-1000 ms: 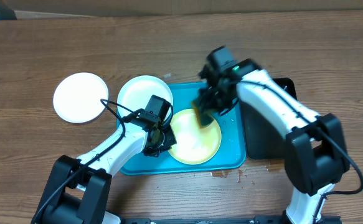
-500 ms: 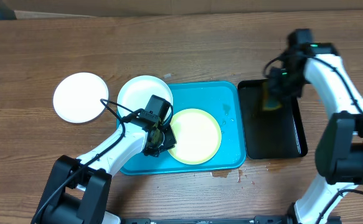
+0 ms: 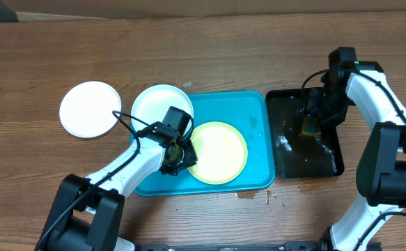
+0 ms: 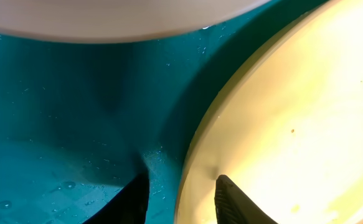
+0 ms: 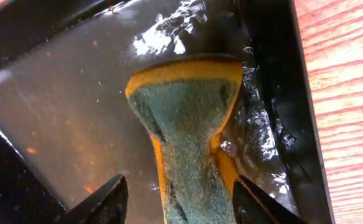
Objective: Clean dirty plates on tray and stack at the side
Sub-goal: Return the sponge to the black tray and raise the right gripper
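Observation:
A pale yellow plate [image 3: 220, 152] lies in the turquoise tray [image 3: 248, 111]. My left gripper [image 3: 177, 157] sits at that plate's left edge. In the left wrist view its jaws [image 4: 182, 180] are open and straddle the yellow plate's rim [image 4: 200, 155], one finger over the tray floor and one over the plate. One white plate [image 3: 159, 103] overhangs the tray's far left corner. Another white plate [image 3: 89, 109] lies on the table to the left. My right gripper [image 3: 313, 115] is open over the black tray, with a gap on each side of the sponge [image 5: 187, 124].
The narrow black tray [image 3: 307, 157] right of the turquoise one holds rippling water, and the yellow-and-green sponge [image 3: 309, 126] stands in it. Drops of water lie on the table [image 3: 255, 195] in front of the turquoise tray. Bare wood surrounds both trays.
My right arm carried the sponge from the yellow plate over to the black tray and opened its jaws. My left gripper loosened from shut to open at the plate's rim.

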Available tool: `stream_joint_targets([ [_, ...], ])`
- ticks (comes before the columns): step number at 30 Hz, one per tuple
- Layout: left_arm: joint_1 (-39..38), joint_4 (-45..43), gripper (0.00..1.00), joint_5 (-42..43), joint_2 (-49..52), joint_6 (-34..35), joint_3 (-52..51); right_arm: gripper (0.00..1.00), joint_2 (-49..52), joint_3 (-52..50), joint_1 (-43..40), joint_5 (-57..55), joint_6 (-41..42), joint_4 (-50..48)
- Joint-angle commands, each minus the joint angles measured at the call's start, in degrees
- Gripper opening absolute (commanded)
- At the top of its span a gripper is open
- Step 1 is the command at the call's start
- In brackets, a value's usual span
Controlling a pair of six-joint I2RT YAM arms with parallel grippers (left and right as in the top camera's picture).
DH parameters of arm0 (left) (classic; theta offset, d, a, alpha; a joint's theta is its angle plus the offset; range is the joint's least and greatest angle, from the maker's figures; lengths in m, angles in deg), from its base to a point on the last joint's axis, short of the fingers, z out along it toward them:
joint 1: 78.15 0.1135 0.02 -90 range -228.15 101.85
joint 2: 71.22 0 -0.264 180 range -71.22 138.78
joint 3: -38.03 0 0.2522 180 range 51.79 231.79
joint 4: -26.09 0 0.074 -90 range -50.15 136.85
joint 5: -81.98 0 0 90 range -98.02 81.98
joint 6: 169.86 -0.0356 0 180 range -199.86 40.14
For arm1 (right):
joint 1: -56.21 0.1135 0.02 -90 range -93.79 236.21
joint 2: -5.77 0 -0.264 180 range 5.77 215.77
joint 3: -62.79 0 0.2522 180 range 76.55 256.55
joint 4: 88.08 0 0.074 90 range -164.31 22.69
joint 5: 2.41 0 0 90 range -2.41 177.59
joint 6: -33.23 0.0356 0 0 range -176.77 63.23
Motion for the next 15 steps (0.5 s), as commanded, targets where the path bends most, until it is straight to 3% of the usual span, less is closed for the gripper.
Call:
stream_joint_targets([
  [1,0.2,0.02,0.39,-0.7,0.63,-0.13,-0.28,0.57,-1.9,3.43,-0.63,1.01,0.26,1.75],
  [7,0.2,-0.02,0.45,-0.83,0.63,-1.16,-0.26,0.63,-1.99,11.69,-2.75,0.87,0.22,6.27],
  [8,0.2,-0.02,0.46,-0.83,0.63,-1.16,-0.26,0.73,-1.99,12.7,-3.39,0.85,0.22,6.34],
  [9,0.2,-0.02,0.47,-0.83,0.63,-1.16,-0.28,0.75,-1.99,13.49,-4.11,0.85,0.22,6.29],
  [10,0.2,-0.02,0.47,-0.83,0.63,-1.16,-0.28,0.92,-1.99,13.99,-5.03,0.85,0.2,6.16],
  [12,0.2,-0.04,0.46,-0.83,0.63,-1.16,-0.28,1.0,-1.99,14.01,-6.71,0.85,0.22,6.14],
  [15,0.17,-0.11,0.45,-0.81,0.63,-1.16,-0.28,1.0,-1.95,13.84,-8.66,0.87,0.2,6.16],
])
